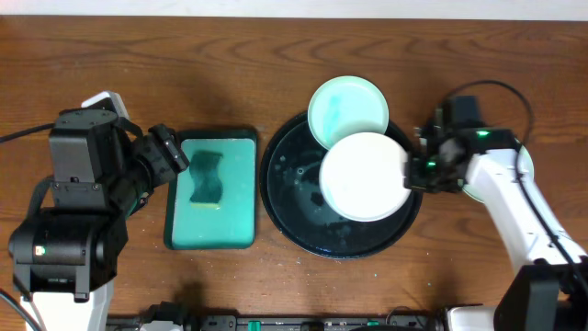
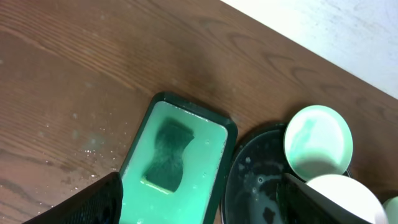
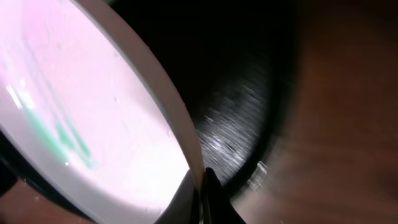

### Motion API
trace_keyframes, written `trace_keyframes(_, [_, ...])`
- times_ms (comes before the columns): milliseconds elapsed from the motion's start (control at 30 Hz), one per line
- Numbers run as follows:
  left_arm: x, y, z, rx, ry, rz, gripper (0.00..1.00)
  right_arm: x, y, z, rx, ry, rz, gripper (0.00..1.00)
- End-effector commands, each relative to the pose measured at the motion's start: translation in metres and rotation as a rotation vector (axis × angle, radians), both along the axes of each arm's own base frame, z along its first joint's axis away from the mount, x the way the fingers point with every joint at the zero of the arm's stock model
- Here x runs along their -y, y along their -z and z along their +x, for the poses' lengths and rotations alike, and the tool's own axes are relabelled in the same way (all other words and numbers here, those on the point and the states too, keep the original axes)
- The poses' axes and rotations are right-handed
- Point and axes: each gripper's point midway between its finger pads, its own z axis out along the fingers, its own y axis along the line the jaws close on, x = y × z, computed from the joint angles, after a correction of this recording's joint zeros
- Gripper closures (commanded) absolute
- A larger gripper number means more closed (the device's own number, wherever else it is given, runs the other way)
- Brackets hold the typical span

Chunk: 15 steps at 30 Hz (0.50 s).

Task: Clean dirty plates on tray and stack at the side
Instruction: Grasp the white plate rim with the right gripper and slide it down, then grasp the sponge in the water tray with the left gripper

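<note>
A round black tray (image 1: 294, 198) sits at table centre. A pale green plate (image 1: 346, 110) rests on its far rim. My right gripper (image 1: 411, 172) is shut on the right edge of a white plate (image 1: 365, 176) and holds it over the tray. In the right wrist view the plate's rim (image 3: 177, 118) is pinched between the fingers (image 3: 202, 193), with green smears on its face. A dark green sponge (image 1: 207, 178) lies in a green soapy tray (image 1: 234, 221). My left gripper (image 2: 205, 202) is open above that tray, beside the sponge (image 2: 168, 155).
Another plate (image 1: 524, 170) lies on the table right of my right arm, mostly hidden by it. The black tray (image 2: 261, 180) is wet with droplets. Bare wooden table surrounds both trays.
</note>
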Motion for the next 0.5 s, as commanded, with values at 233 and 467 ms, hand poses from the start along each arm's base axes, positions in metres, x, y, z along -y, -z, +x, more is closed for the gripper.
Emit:
trace_keyframes(233, [-0.001,-0.006,0.005,0.019,-0.004,0.006,0.21,-0.039,0.078,-0.001,-0.077,0.039,-0.107,0.96])
trace_keyframes(467, [0.001,0.058,0.007,-0.238,0.002,0.019,0.21,-0.024,0.059,0.024,0.000,0.122,-0.078,0.74])
